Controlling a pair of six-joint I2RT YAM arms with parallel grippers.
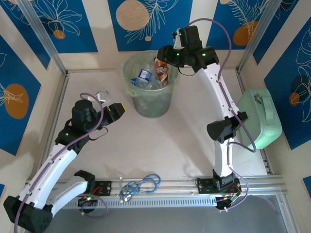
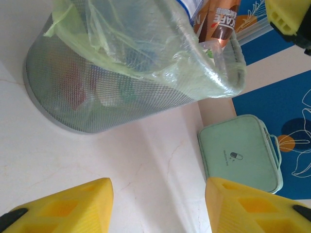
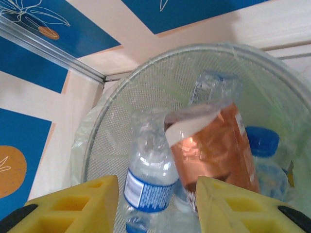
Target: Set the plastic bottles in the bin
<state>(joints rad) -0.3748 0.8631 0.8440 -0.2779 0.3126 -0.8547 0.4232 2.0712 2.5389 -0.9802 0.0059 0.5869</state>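
The right end effector is spread above the round green-lined mesh bin of crushed plastic bottles; the left end effector is spread, empty.

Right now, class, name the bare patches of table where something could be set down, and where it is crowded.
Bare tabletop lies between the bin, the coiled blue cable, the left arm and the right arm. A smaller patch lies left of the bin. Crowded: inside the bin, full of plastic bottles, under the right claw.
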